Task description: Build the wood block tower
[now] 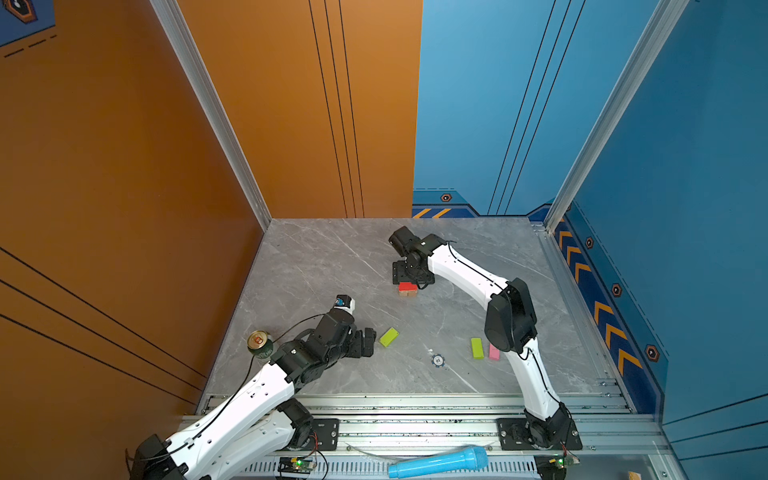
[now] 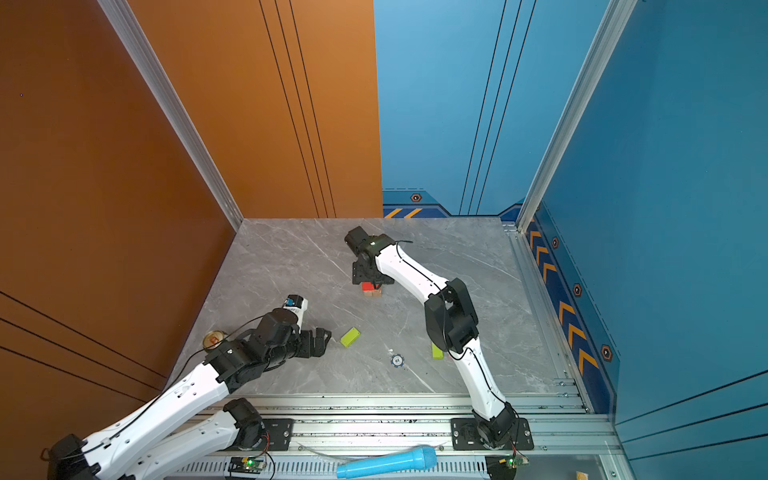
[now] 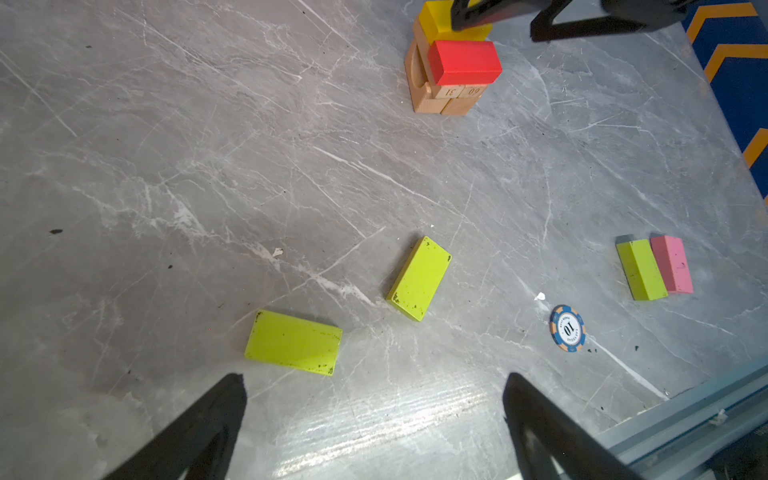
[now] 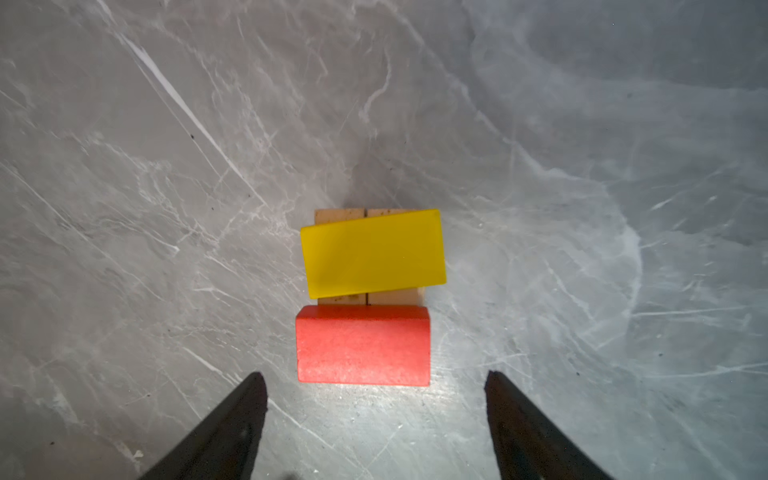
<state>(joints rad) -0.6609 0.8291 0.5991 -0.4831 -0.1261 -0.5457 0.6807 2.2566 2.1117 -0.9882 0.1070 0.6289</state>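
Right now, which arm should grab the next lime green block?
Left. The left fingers hang open just short of two loose lime green blocks; the right fingers are open at the tower, farther away.

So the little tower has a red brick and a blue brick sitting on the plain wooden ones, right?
Nearly. The red brick is there, but its neighbour is a yellow brick, not a blue one; the right wrist view shows it plainly. Both sit on the plain wooden ones.
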